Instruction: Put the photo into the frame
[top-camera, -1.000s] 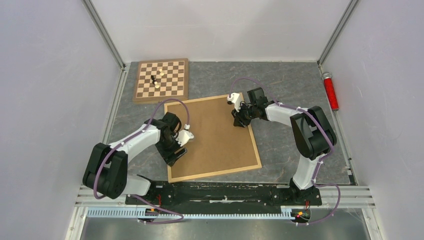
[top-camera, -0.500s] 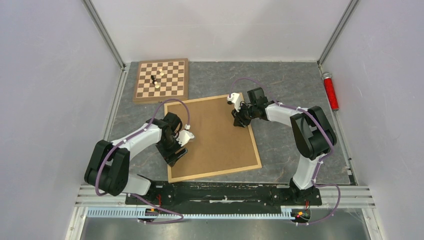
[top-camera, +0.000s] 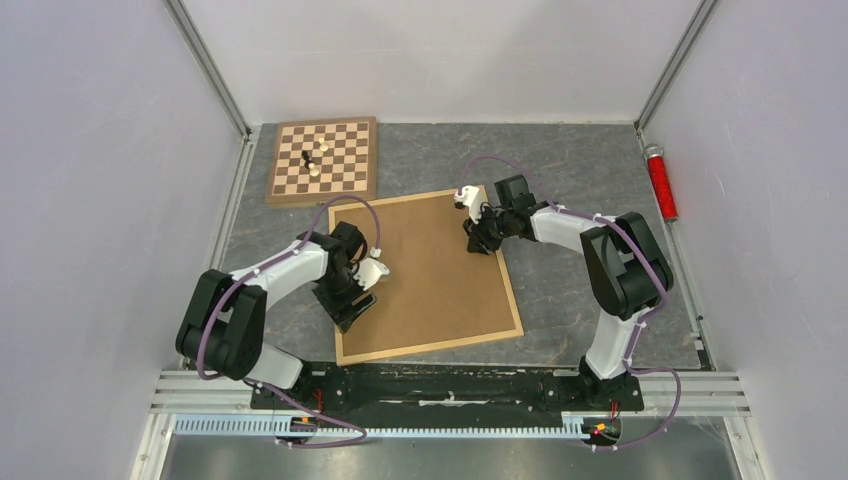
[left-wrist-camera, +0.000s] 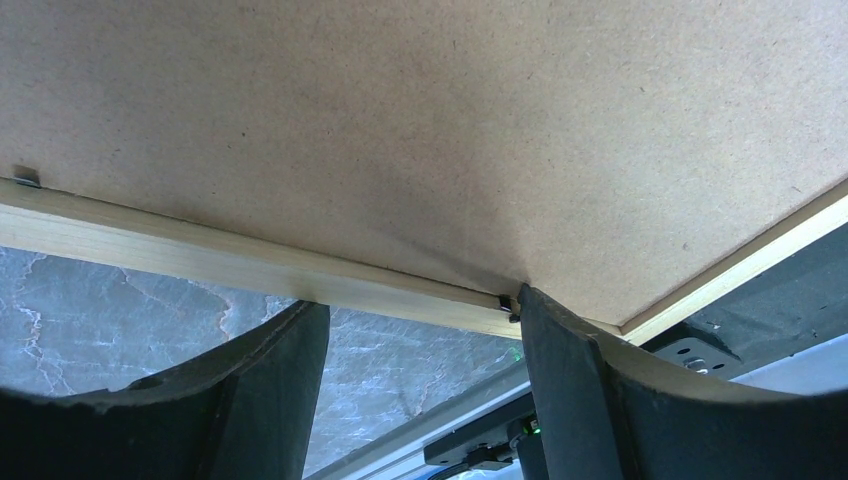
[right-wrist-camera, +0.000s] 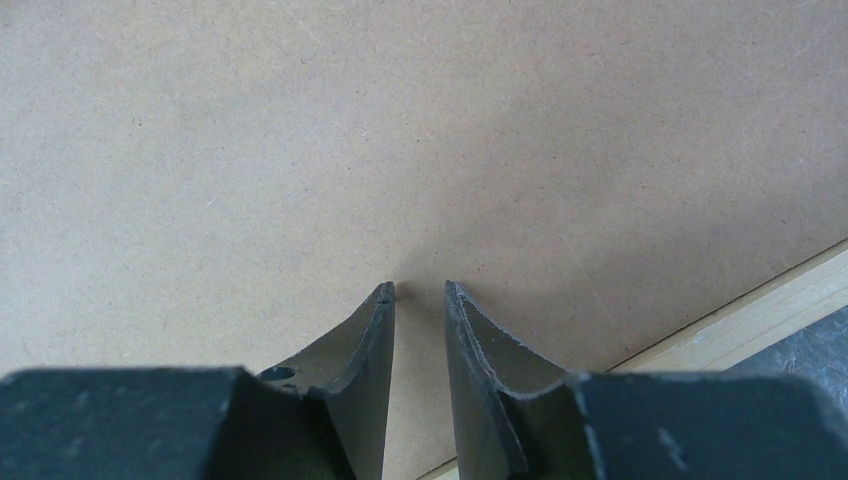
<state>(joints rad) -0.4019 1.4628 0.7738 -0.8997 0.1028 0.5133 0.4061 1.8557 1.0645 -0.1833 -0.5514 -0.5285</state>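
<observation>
The frame (top-camera: 431, 347) of light wood lies flat in the middle of the table, filled by a brown backing board (top-camera: 430, 270). The photo is hidden. My left gripper (top-camera: 352, 306) is open at the frame's left rail (left-wrist-camera: 200, 250). Its right finger (left-wrist-camera: 560, 360) touches a small metal tab (left-wrist-camera: 507, 303) at the board's edge, and its left finger is over bare table. My right gripper (top-camera: 476, 240) points down at the board (right-wrist-camera: 300, 150) near the right rail (right-wrist-camera: 760, 315). Its jaws (right-wrist-camera: 420, 290) stand a narrow gap apart with nothing between them.
A chessboard (top-camera: 322, 158) with a few pieces lies at the back left. A red cylinder (top-camera: 660, 182) lies along the right wall. A second metal tab (left-wrist-camera: 27, 178) sits further along the left rail. The black base rail (top-camera: 450, 385) runs close under the frame's near edge.
The left arm's elbow has shifted a little to the right, and its gripper stays at the frame's left rail. The right arm has not moved.
</observation>
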